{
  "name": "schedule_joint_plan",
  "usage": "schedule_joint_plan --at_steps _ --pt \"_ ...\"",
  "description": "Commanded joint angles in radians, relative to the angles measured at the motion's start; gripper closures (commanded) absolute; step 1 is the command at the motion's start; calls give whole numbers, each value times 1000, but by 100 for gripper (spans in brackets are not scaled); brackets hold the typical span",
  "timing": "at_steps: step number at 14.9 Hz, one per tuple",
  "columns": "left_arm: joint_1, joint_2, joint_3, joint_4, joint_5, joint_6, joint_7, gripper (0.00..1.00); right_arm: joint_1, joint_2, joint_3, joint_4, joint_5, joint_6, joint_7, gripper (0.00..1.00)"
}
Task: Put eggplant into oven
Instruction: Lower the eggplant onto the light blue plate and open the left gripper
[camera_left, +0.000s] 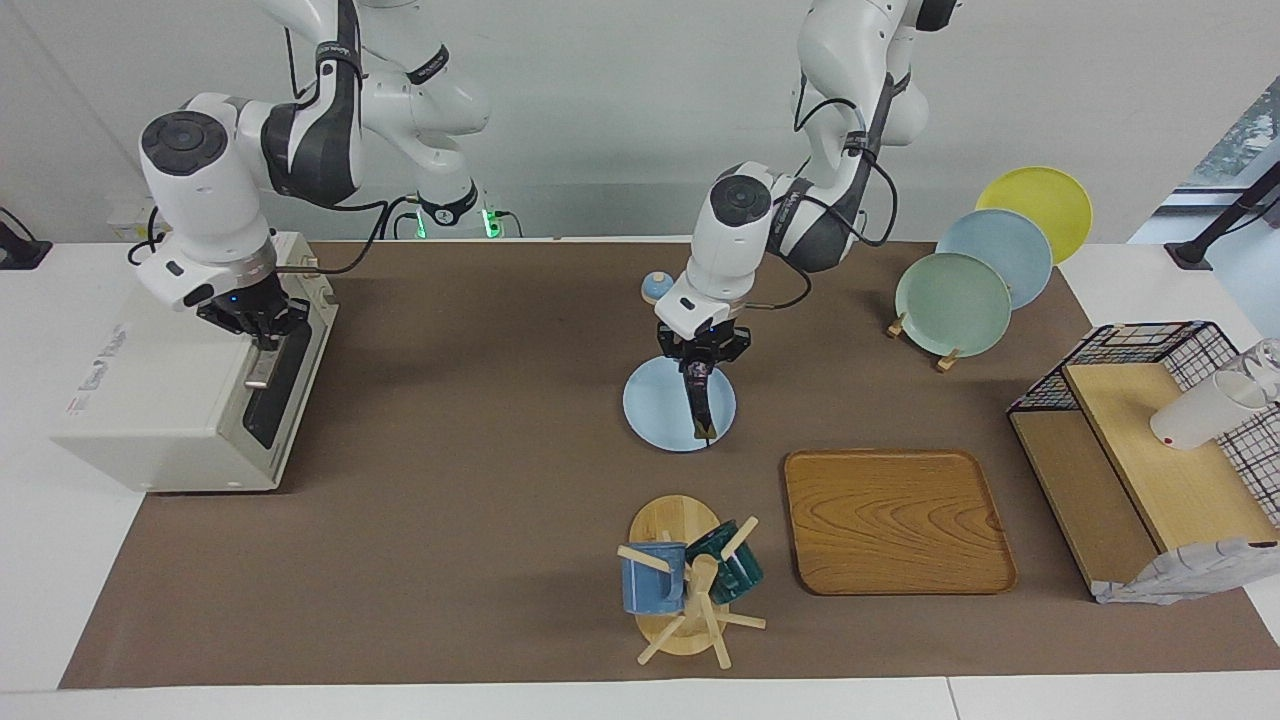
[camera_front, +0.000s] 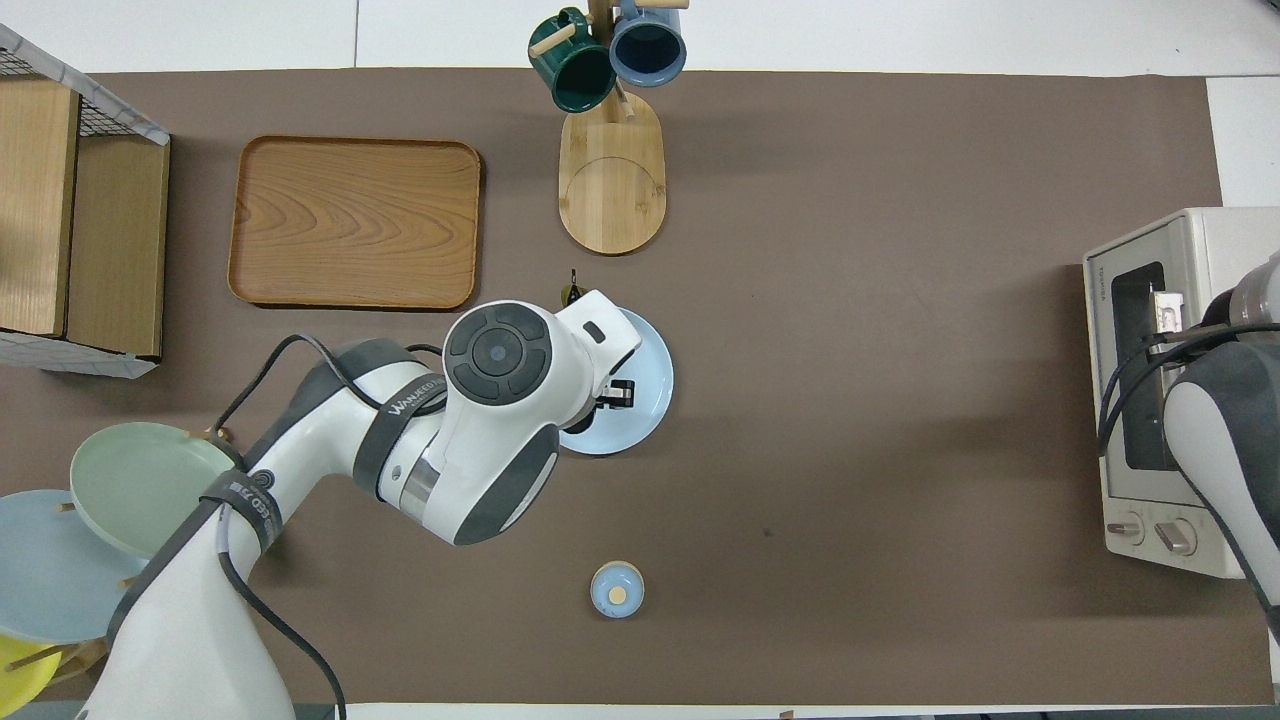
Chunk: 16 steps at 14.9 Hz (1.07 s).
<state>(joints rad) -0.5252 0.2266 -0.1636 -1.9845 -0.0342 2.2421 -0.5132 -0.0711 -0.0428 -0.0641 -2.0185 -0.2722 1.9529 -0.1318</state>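
Eggplant (camera_left: 699, 400) hangs steeply tilted over blue plate (camera_left: 650, 415) at table centre, clenched at upper end by left gripper (camera_left: 703, 362), apparently being lowered. Right gripper (camera_left: 262, 332) at toaster oven (camera_left: 170, 400) door top, at right arm's table end; grip state cannot be told, likely positioned to open door.

Dark purple-black eggplant (camera_left: 699, 403), pale blue plate (camera_left: 650, 410), cream-white oven (camera_left: 150, 400), brown mat (camera_left: 480, 400)

A robotics lab staged as a kitchen: two white arms are mounted at a white bench (camera_left: 1100, 265) covered with a brown mat (camera_left: 480, 420), where a toaster oven (camera_left: 180, 400), plate rack (camera_left: 985, 260), mug tree (camera_left: 690, 580) and wooden tray (camera_left: 895, 520) sit against a bare grey wall.
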Motion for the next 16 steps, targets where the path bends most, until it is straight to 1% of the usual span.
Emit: schedule_joint_plan --at_steps 1,4,5,6,7,9,11,14,16 --pt "-29 23 19 -36 -16 73 -5 100 -10 -14 7 -29 -16 38 1 100" --pt "-27 33 19 -36 -16 74 4 100 -1 -12 9 -42 -2 47 12 100" --pt "-24 33 21 -34 -16 71 8 91 1 -11 9 -55 1 64 21 100" --pt "-22 33 21 -33 -16 70 8 50 10 -11 9 -58 4 75 23 100" --pt "-19 31 21 -30 -16 64 10 0 23 -11 9 -59 4 80 24 100" --pt "2 16 21 -22 -16 41 13 0 25 1 10 -59 5 92 26 100" --pt "34 -15 21 1 -16 -28 24 0 27 20 17 -72 42 136 37 100" --pt "80 -56 22 42 -16 -117 35 0 43 47 27 -83 56 194 41 100" --pt "141 -90 22 59 -16 -156 38 0 68 75 27 -91 68 239 75 100"
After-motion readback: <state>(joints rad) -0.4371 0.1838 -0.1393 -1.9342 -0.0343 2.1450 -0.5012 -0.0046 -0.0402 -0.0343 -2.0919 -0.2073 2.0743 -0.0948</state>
